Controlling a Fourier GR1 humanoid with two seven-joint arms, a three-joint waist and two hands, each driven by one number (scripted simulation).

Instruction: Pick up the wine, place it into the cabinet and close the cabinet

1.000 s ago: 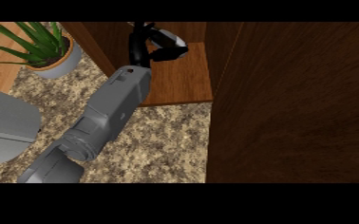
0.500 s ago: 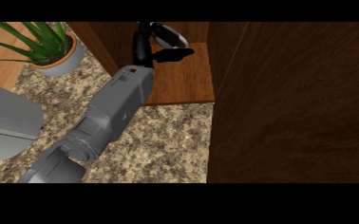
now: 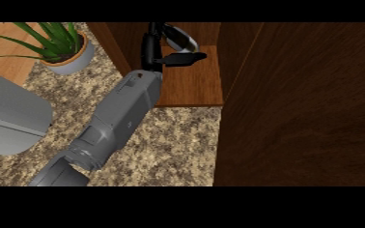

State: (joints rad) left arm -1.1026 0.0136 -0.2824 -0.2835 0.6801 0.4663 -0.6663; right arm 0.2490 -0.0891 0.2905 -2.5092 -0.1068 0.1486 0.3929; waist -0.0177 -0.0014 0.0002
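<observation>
**Clerk:** Largest first, please.

**Operator:** Item one: dark brown wooden cabinet [image 3: 292, 101], its door filling my right side, its lighter shelf floor [image 3: 189, 84] open to the left. Item two: speckled granite worktop [image 3: 178, 140]. Item three: a pale grey curved object [image 3: 18, 118] at the left edge; I can't identify it. Item four: green spiky plant in a grey pot [image 3: 63, 53], far left, close beside the cabinet.

**Clerk:** And the wine?

**Operator:** Item five: a glossy, grey-looking bottle [image 3: 179, 37], inside the cabinet over the shelf. My one visible robot hand [image 3: 162, 52], presumably the left, has fingers curled round it. I judge it rigid, heavy for its size, slippery, breakable; best held round the body.

**Clerk:** Obstacles?

**Operator:** My own forearm lies across the opening, so I'd clear it before swinging the door. The other robot hand isn't visible.
</observation>
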